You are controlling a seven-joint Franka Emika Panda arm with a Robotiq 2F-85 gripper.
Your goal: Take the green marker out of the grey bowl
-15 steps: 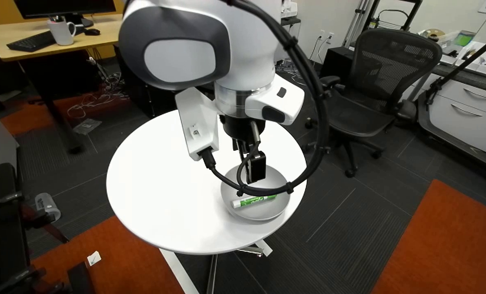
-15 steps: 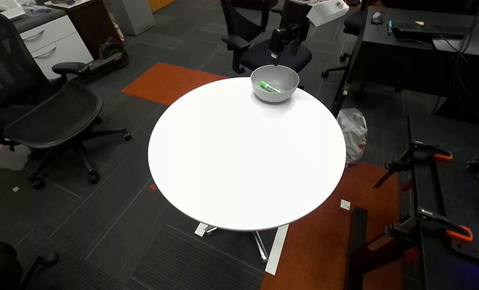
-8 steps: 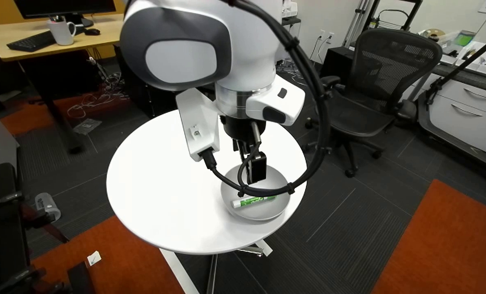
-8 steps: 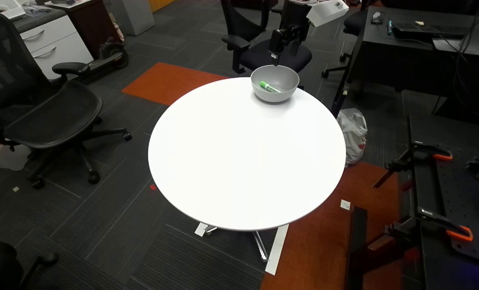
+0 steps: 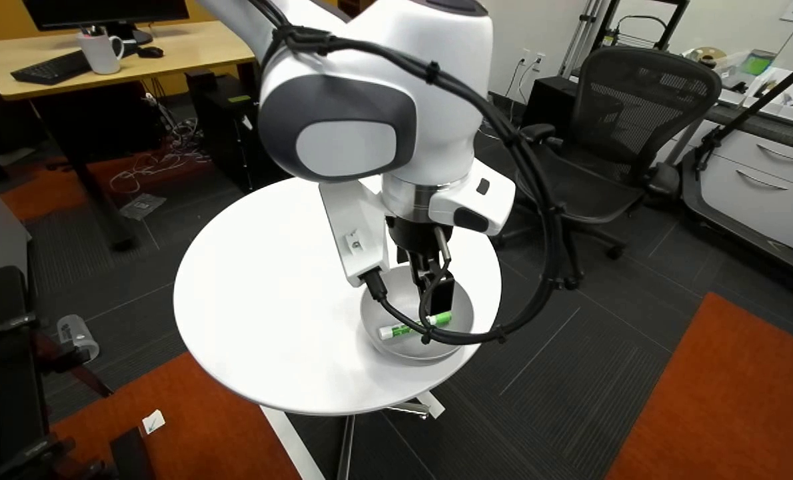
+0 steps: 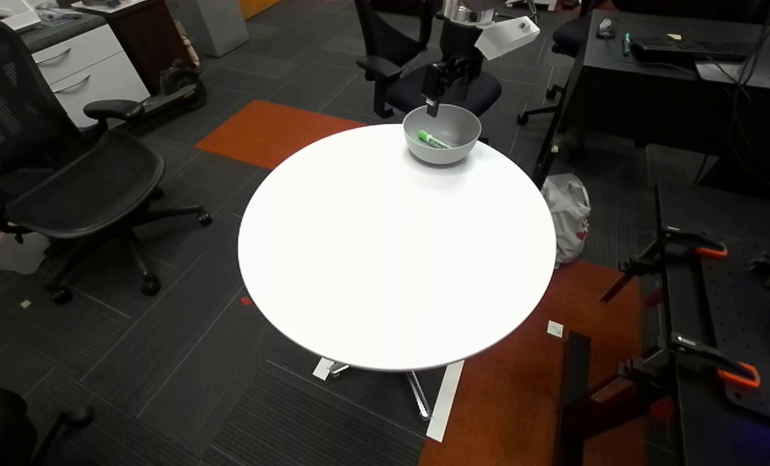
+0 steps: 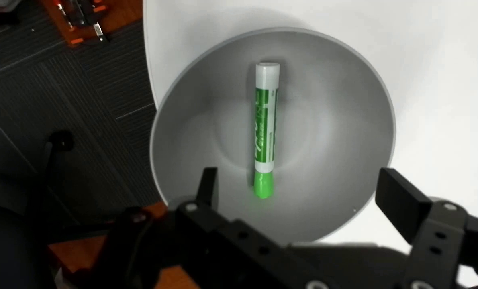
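The grey bowl (image 5: 406,351) stands near the edge of the round white table; it also shows in an exterior view (image 6: 440,156) and the wrist view (image 7: 339,120). The green marker (image 7: 266,124) lies in the bowl, with its bright green cap towards my gripper and its white end away. It shows in both exterior views (image 5: 403,329) (image 6: 435,140), partly behind the arm's cable in one of them. My gripper (image 7: 298,176) is open and empty above the bowl, with its fingers (image 5: 426,287) (image 6: 450,98) apart. In the wrist view the marker is between them sideways, nearer the left finger.
A black cable loop (image 5: 543,293) hangs from the arm across the bowl in an exterior view. The white table (image 6: 391,259) ends close beside the bowl. A black mesh chair (image 5: 636,120) and a black workbench with clamps (image 6: 734,310) stand around it.
In the last half second the arm and gripper have moved down towards the bowl, rightward in one exterior view and leftward in another. The marker and bowl have not moved.
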